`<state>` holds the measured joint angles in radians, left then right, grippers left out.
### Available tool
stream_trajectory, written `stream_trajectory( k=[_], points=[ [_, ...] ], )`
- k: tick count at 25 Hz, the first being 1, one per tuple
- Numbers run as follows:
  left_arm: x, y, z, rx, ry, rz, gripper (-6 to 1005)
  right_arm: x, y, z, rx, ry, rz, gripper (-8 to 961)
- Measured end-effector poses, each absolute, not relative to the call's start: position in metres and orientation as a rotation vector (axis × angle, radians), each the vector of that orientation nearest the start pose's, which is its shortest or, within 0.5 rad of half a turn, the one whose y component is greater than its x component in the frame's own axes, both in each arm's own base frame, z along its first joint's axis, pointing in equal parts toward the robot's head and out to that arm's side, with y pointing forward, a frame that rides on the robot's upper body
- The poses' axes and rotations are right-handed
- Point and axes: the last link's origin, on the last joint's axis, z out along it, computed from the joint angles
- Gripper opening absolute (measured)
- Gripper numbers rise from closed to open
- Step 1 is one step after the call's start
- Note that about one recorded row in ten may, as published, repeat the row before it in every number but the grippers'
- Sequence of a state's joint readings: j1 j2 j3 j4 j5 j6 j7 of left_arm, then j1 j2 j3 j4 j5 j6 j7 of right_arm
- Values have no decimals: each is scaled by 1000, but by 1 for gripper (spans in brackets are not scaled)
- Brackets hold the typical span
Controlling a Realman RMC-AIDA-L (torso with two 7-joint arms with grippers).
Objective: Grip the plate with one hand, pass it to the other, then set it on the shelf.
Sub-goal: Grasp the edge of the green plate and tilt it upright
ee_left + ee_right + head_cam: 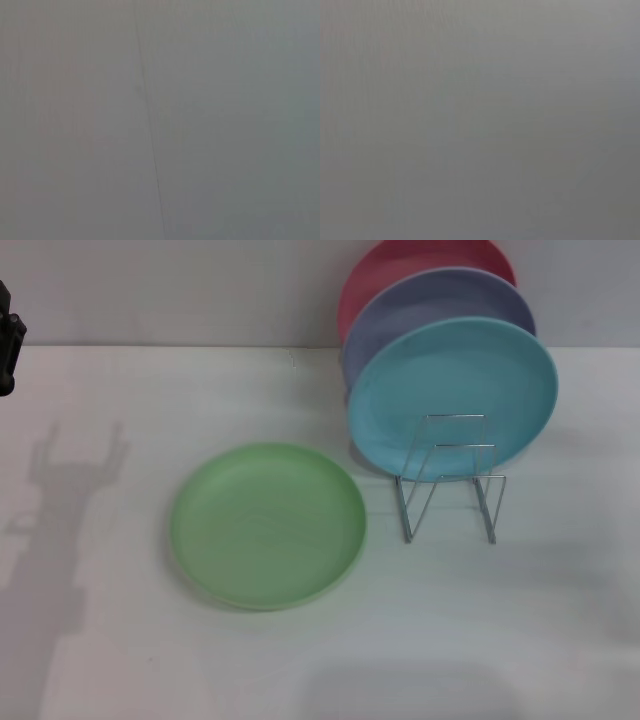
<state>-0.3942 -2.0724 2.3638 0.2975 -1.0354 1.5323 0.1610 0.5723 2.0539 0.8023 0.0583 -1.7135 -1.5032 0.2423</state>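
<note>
We see the light green plate [267, 524] lying flat on the white table [120, 640], rim up, just left of the wire rack [450, 480] and apart from it — nothing touches it. The rack stands near the back wall, right of centre. Its front loops are bare; behind them three plates stand on edge, tilted back: a turquoise plate [455, 380] at front, a lavender plate [440, 295] behind it, and a pink-red plate [385, 270] at the very back, mostly hidden.

At the far left edge of the head view a dark part of the left gripper [8, 340] shows, high & well apart from the green plate. Only a sliver is in frame, so we can't tell if its fingers are apart or together. Its shadow falls on the table at left, w/ two prongs pointing up.

The right arm isn't in the head view at all.

Both wrist views give us only a plain grey surface — the left one w/ a thin dark line [150, 135] running across it. No fingers, no plate, no rack in either.
</note>
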Motion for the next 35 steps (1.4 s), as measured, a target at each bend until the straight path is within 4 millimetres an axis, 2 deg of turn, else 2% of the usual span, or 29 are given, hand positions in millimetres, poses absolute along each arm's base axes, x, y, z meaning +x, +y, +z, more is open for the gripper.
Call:
stream_trajectory(
  k=[35],
  points=[
    [-284, 311, 21, -1326, -142, -822, 820, 317, 350, 89, -1008, 396, 985, 628]
  ],
)
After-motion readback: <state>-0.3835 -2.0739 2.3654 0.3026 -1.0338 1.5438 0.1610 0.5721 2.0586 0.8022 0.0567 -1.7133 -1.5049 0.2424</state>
